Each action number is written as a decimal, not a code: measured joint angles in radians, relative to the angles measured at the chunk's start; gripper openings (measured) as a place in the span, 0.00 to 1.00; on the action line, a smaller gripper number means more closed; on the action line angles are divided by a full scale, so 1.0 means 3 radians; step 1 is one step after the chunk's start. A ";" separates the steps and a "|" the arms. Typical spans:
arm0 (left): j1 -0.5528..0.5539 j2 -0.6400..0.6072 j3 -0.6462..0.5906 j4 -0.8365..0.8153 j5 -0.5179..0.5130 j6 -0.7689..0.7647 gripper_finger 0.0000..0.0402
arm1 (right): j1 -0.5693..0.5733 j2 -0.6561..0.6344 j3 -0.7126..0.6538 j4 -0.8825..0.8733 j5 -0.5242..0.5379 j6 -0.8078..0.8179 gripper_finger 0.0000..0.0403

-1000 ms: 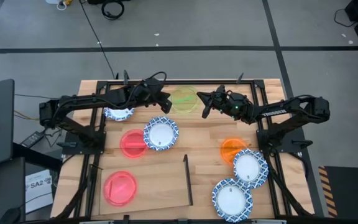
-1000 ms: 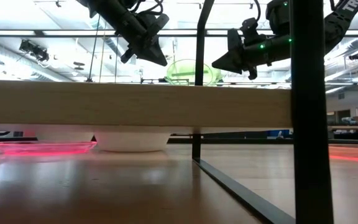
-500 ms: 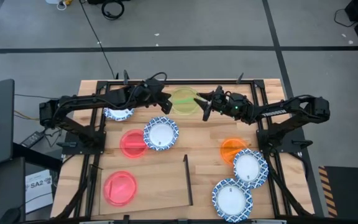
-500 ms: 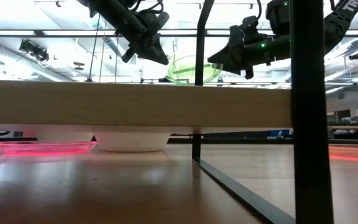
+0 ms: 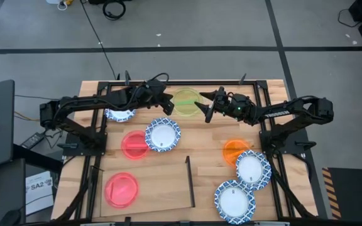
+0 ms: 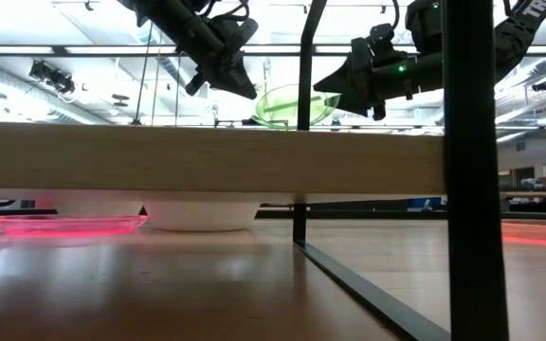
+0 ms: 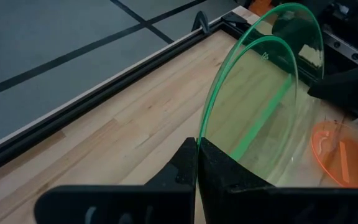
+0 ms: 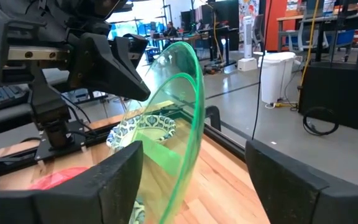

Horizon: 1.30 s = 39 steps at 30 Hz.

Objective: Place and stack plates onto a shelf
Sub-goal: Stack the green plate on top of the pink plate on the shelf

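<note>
One green plate (image 5: 185,100) pinched by the closed left gripper (image 5: 168,102); right gripper (image 5: 204,108) spread around its opposite rim. Four patterned plates, two red, one orange.

We look straight down on the table (image 5: 200,144); level across it from tabletop height; both wrist cameras closely face the shared green plate (image 7: 260,99).

Grey floor (image 5: 231,25) crossed by dark lines around a striped wooden desk (image 5: 212,147). Black cable (image 5: 113,9) coiled on the floor. White bin (image 8: 277,73) and black cabinet (image 8: 344,93) beyond. Long ceiling lights (image 6: 83,52) overhead.
</note>
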 joint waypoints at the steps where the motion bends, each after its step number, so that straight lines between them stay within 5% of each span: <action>1: 0.0005 0.0000 0.0000 -0.0001 0.0000 0.0038 0.02 | -0.0002 0.0000 0.0000 0.0000 0.0000 0.0000 0.73; 17: 0.0205 -0.0017 0.0000 -0.0326 0.0168 0.0117 0.02 | -0.0009 0.0000 0.0000 -0.0003 0.0002 0.0000 0.74; 28: 0.0220 -0.0423 0.0001 -0.0990 0.0276 0.0122 0.02 | -0.0009 0.0000 0.0000 -0.0027 -0.0024 0.0000 0.74; 39: 0.0085 -0.1027 0.0003 -0.2154 0.1207 -0.0023 0.02 | -0.0009 0.0001 0.0001 -0.0055 -0.0043 0.0000 0.74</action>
